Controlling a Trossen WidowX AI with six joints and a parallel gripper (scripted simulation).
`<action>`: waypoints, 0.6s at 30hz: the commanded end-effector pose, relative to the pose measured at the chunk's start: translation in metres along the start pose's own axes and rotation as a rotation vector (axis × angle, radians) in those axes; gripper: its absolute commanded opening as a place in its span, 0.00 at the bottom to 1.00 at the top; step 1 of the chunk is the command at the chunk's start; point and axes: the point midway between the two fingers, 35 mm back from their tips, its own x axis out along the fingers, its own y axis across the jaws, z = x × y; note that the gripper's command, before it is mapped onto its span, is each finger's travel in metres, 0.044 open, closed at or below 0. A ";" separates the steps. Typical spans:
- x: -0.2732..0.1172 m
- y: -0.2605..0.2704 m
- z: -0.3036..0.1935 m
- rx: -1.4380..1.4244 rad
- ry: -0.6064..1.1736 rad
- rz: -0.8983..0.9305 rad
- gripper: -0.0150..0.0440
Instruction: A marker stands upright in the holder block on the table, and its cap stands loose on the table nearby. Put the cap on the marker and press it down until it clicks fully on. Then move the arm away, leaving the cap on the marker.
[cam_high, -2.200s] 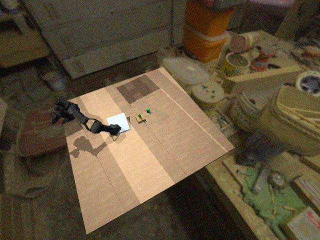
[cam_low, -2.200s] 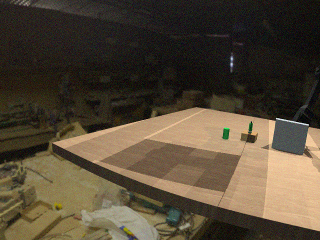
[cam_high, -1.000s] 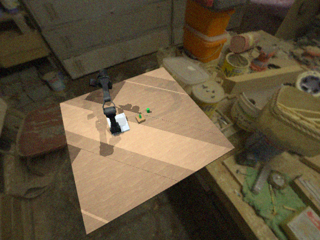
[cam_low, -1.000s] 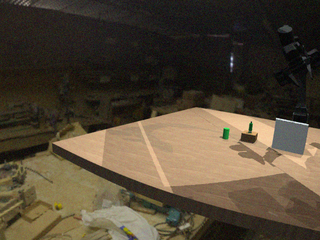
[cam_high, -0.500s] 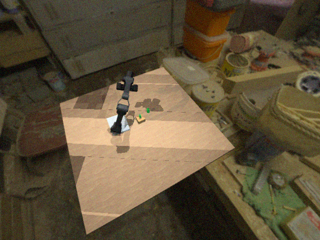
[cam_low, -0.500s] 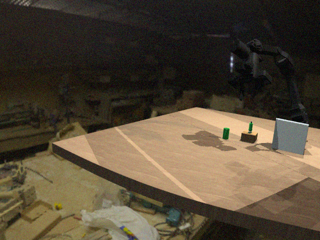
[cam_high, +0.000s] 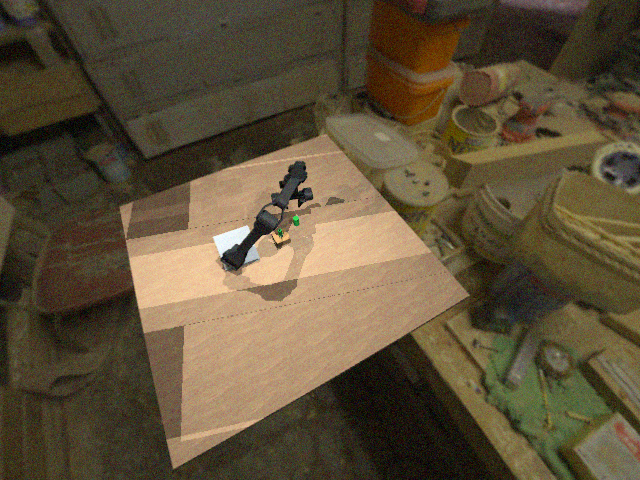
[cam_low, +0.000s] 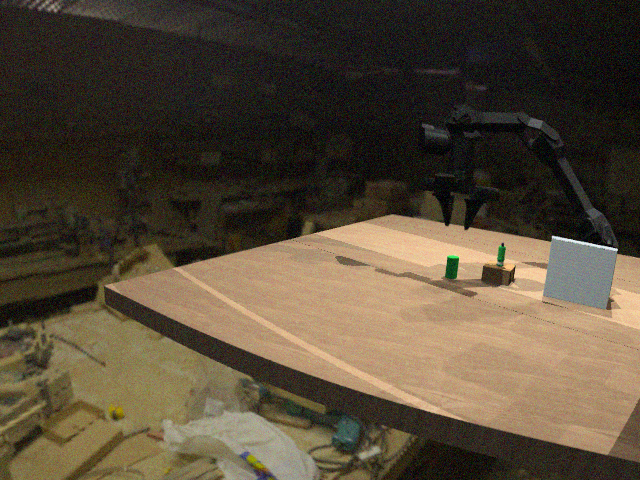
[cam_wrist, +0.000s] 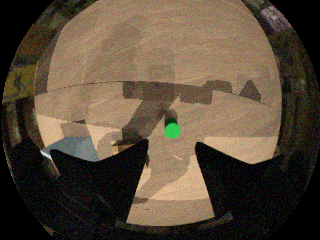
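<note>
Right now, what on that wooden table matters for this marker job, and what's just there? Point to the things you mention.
For the job:
- cap (cam_high: 296, 221) (cam_low: 451, 267) (cam_wrist: 172, 131)
- marker (cam_high: 280, 233) (cam_low: 500, 255)
- block (cam_high: 281, 239) (cam_low: 497, 274)
- gripper (cam_low: 456, 227) (cam_wrist: 172, 144)

Just there:
- pale panel (cam_high: 230, 239) (cam_low: 579, 272) (cam_wrist: 75, 148)

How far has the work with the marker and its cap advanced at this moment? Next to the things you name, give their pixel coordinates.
Nothing is finished: the cap (cam_high: 296, 221) (cam_low: 451, 267) (cam_wrist: 172, 131) stands loose on the table, and the marker (cam_high: 280, 233) (cam_low: 500, 254) is uncapped in its block (cam_high: 281, 239) (cam_low: 497, 274). The gripper (cam_low: 456, 227) (cam_wrist: 172, 144) hangs open above, holding nothing. Gripping, placing, pressing and withdrawing remain.
</note>
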 end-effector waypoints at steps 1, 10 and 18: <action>0.003 -0.007 -0.013 -0.047 0.046 -0.014 0.67; 0.020 -0.007 -0.007 -0.047 0.046 -0.015 0.67; 0.039 -0.007 -0.008 -0.046 0.047 -0.015 0.67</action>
